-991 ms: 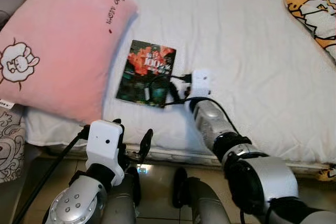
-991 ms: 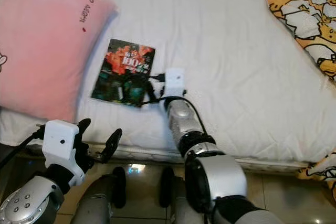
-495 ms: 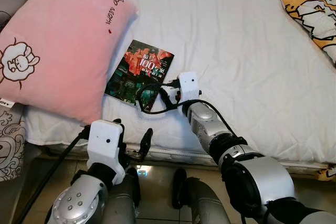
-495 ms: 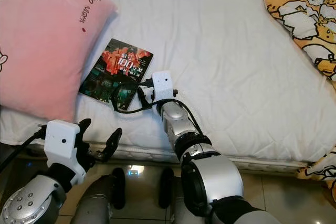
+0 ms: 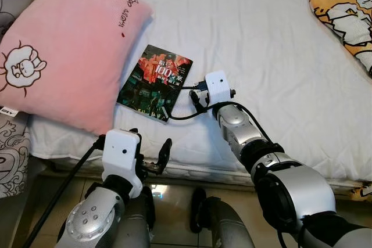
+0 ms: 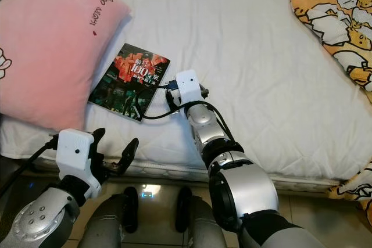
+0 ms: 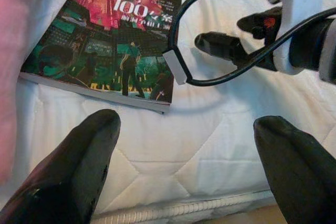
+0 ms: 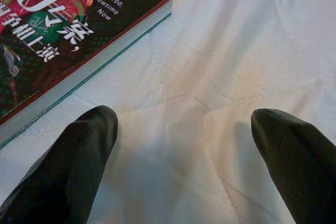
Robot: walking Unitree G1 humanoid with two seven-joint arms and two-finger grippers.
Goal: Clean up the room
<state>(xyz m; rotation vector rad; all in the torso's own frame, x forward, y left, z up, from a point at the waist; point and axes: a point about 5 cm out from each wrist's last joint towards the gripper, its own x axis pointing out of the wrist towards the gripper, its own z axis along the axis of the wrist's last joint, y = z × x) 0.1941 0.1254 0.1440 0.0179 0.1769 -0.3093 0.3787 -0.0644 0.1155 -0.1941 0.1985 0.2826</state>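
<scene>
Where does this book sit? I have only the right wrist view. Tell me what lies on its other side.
Observer: A pink pillow lies beside the book on the robot's left, both on the white bed.
Operator: Report the left hand.
Observer: The left hand hovers open at the bed's near edge, short of the book.
Operator: Name anything off to the right.
Observer: A yellow patterned blanket lies at the bed's far right.

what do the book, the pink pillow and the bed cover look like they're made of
Book: paper, with a glossy printed softcover; the page block shows pale at its edge in the right wrist view. Pink pillow: soft fabric, probably plush or fleece, matte, with printed letters and a cartoon sheep. Bed cover: white quilted cloth, matte, with stitched lines and soft puckers.
</scene>
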